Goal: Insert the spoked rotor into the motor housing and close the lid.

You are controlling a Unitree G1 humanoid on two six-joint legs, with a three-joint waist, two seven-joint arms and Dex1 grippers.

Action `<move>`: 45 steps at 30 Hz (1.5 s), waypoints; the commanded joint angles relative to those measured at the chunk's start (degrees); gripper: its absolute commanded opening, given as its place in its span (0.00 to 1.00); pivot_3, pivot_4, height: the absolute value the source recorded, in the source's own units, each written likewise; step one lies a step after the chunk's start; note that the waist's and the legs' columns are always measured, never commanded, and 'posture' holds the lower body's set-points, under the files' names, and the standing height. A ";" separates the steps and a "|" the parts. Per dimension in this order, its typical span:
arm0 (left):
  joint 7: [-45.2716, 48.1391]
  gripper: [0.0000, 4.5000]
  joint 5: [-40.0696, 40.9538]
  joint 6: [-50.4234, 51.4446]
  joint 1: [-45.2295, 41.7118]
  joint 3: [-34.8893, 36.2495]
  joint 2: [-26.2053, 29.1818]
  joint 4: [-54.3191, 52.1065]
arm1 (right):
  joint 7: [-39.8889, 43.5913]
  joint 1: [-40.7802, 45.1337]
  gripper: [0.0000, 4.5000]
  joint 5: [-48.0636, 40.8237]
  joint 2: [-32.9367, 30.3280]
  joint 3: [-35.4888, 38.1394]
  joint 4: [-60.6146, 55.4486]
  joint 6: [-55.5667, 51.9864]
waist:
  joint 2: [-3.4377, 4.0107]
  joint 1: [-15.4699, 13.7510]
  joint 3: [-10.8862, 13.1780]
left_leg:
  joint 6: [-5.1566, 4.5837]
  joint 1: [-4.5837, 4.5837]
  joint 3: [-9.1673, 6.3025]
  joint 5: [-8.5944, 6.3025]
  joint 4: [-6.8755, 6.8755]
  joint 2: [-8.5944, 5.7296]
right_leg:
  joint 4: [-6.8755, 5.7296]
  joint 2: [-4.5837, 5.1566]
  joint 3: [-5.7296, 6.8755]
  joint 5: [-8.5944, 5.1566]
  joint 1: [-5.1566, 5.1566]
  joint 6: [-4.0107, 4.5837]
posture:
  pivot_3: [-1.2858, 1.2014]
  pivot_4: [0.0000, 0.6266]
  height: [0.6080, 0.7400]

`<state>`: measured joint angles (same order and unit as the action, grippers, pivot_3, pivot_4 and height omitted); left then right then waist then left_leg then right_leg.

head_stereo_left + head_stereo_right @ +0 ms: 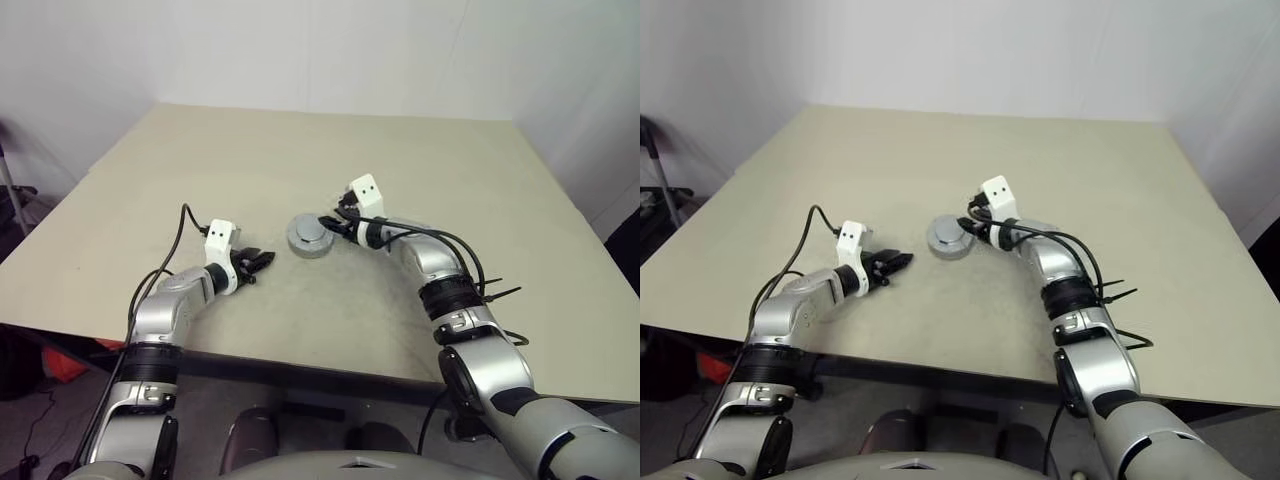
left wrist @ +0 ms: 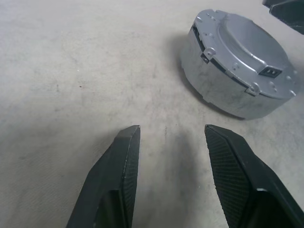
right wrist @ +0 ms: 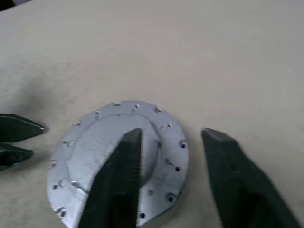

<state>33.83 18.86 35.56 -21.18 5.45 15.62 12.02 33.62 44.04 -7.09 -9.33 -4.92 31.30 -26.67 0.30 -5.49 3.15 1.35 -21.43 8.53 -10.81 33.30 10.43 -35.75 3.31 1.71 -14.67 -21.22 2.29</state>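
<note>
The motor housing (image 1: pixel 310 238) stands in the middle of the table as a short silver drum (image 2: pixel 223 90). The grey lid (image 3: pixel 95 142) lies flat on top of it, with small holes round its rim. The spoked rotor is out of view. My right gripper (image 3: pixel 171 132) hovers just over the lid's right side, fingers apart with its rim between them. My left gripper (image 2: pixel 171 128) is open and empty, low over the table a short way left of the housing, pointing at it.
The beige table (image 1: pixel 450 180) stretches well beyond the housing on all sides. Its front edge (image 1: pixel 300 360) runs just below my arms. Dark clutter (image 1: pixel 20 210) stands on the floor past the left edge.
</note>
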 commanded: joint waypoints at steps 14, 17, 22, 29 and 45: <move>-5.35 0.50 6.81 3.04 -9.36 5.91 -5.92 4.62 | -0.78 -0.46 0.10 0.66 -0.04 -0.91 -2.82 0.59 | 0.00 -0.04 0.00 | -0.01 -0.01 0.00 0.00 0.00 -0.01 | 0.01 0.00 0.00 0.01 -0.01 -0.01 | 0.52 0.00 1.00; -3.96 0.50 8.06 2.95 -10.49 5.95 -6.10 4.87 | -1.03 -0.66 0.10 0.76 -0.02 -0.95 -2.92 0.63 | -0.01 -0.04 0.00 | -0.05 -0.02 0.00 -0.03 0.00 -0.01 | 0.01 0.00 0.00 0.01 -0.02 -0.02 | 0.52 0.00 1.00; -4.05 0.77 7.91 2.17 -11.00 5.75 -6.02 5.47 | -1.48 -0.60 0.09 0.76 -0.03 -0.94 -2.82 0.66 | 0.00 -0.03 0.00 | -0.05 -0.02 0.00 -0.03 0.00 -0.01 | 0.02 0.01 0.00 0.00 -0.01 0.00 | 0.52 0.00 1.00; -5.97 0.84 5.99 2.63 -14.24 4.75 -7.16 12.93 | -1.69 -0.74 0.09 0.74 -0.14 -0.88 -3.03 0.53 | 0.00 -0.09 0.00 | -0.05 -0.02 0.00 -0.02 0.01 -0.03 | 0.02 0.01 0.00 0.01 0.01 -0.02 | 0.52 0.00 1.00; -5.26 0.40 5.22 -1.14 -13.29 2.75 -7.68 9.88 | -2.42 -1.32 0.09 0.89 -0.28 -1.07 -2.81 0.52 | -0.01 -0.10 0.01 | -0.08 -0.04 0.00 -0.04 -0.01 -0.02 | 0.03 0.02 0.01 0.05 -0.01 -0.09 | 0.52 0.00 1.00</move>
<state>28.25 23.79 35.40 -33.99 8.22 7.76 24.18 31.28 42.13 -6.43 -9.58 -6.20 30.69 -26.71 0.28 -5.59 3.16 1.27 -21.47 8.53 -10.85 33.29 10.41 -35.71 3.33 1.72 -14.62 -21.24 2.20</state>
